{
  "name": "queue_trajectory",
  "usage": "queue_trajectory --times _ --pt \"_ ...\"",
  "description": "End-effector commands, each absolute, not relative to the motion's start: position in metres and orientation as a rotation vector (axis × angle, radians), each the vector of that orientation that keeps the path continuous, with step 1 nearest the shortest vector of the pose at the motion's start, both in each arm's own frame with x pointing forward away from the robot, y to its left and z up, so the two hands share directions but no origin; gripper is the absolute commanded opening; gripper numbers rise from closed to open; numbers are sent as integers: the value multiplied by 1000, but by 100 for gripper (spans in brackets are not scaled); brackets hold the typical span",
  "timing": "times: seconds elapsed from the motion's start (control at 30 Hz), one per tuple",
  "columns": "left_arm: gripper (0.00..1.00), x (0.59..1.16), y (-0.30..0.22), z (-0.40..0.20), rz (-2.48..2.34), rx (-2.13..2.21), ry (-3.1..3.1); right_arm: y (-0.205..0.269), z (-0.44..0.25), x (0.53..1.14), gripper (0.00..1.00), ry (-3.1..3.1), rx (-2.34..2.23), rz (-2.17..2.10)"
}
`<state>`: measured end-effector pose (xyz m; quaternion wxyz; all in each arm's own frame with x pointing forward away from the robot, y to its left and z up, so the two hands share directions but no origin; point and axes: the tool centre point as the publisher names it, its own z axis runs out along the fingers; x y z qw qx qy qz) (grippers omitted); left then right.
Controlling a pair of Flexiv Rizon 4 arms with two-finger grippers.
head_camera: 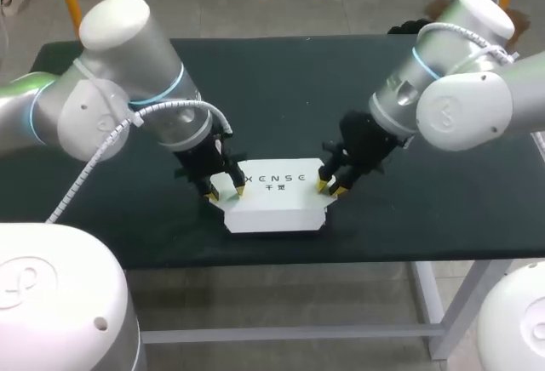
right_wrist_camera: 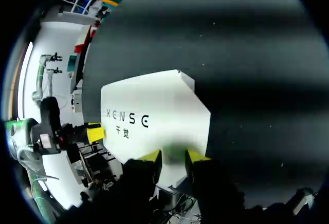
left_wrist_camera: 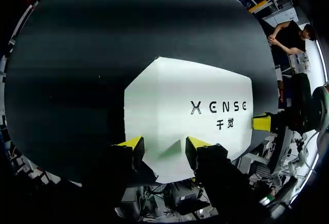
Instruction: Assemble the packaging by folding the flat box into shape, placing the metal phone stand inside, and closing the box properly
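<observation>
A white box point(head_camera: 272, 201) with dark lettering on top lies flat on the dark green table point(head_camera: 281, 90), near its front edge. My left gripper point(head_camera: 225, 191) is at the box's left end. In the left wrist view the box point(left_wrist_camera: 180, 95) has a corner reaching in between the open yellow tips of that gripper point(left_wrist_camera: 164, 144). My right gripper point(head_camera: 328, 188) is at the right end, and the box point(right_wrist_camera: 154, 111) edge lies between its narrowly open tips point(right_wrist_camera: 175, 156). Each wrist view shows the other arm's gripper across the box. No metal phone stand is in view.
Dark table surface stretches behind the box point(head_camera: 281, 73) and to both sides of it. The table's front edge point(head_camera: 281, 256) runs just in front of the box.
</observation>
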<state>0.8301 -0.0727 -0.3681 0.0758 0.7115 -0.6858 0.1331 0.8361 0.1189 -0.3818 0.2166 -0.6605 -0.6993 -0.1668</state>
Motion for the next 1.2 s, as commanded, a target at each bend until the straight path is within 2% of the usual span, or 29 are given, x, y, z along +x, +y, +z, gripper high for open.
queue_trajectory --times 0.03,0.5,0.57,0.63,0.77,1.2 --pt "55 829 -74 -373 411 2130 -2058 119 -386 834 35 -1935 -1825 -475" --pt "54 830 -78 -375 436 2153 -2047 121 -388 836 36 -1824 -1862 -505" --pt "55 830 -78 -375 433 2154 -2047 121 -390 836 43 -1828 -1870 -505" --pt "54 830 -78 -375 431 2156 -2047 122 -391 836 63 -1831 -1871 -506" --pt "53 830 -78 -376 434 2152 -2047 121 -391 836 50 -1834 -1871 -512" --pt "51 831 -78 -380 442 2138 -2046 124 -393 840 47 -1838 -1864 -517"
